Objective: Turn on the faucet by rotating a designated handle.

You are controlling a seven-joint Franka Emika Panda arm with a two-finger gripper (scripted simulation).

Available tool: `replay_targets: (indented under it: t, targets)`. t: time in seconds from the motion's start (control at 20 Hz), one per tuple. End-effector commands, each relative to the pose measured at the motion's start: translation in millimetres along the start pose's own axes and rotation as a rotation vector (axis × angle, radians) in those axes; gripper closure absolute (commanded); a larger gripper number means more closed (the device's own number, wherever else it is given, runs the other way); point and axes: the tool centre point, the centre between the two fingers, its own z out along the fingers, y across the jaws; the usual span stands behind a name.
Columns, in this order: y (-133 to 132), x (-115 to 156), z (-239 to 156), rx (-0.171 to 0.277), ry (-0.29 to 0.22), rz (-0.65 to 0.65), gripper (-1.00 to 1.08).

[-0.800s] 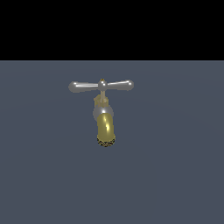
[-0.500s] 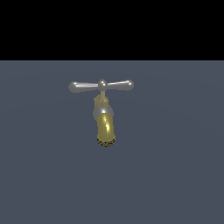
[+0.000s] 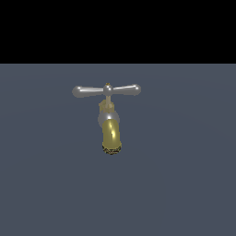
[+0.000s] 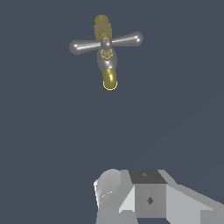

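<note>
Only the pincer's (image 4: 131, 192) grey body shows in the wrist view, so I cannot tell if it is spread or pressed together. It is well apart from the faucet (image 3: 110, 131). The handle (image 3: 106, 90) sits level on top.

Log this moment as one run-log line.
phase: approach | gripper: apart from faucet, finger state unclear | slim silver crossbar handle: untouched, roughly level | gold-brass curved spout: free | contact: none
</note>
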Motion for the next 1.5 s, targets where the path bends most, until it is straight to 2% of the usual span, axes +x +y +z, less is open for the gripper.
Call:
replay_targets:
  t: [0.0, 0.55, 1.45]
  targets:
    - [-0.4, 2.9, 0.7, 0.0, -0.001, 0.01, 1.08]
    - [-7.5, 39.1, 10.4, -0.005, -0.001, 0.138, 1.08]
    - [-38.2, 144.0, 62.1, -0.014, 0.001, 0.518, 1.08]
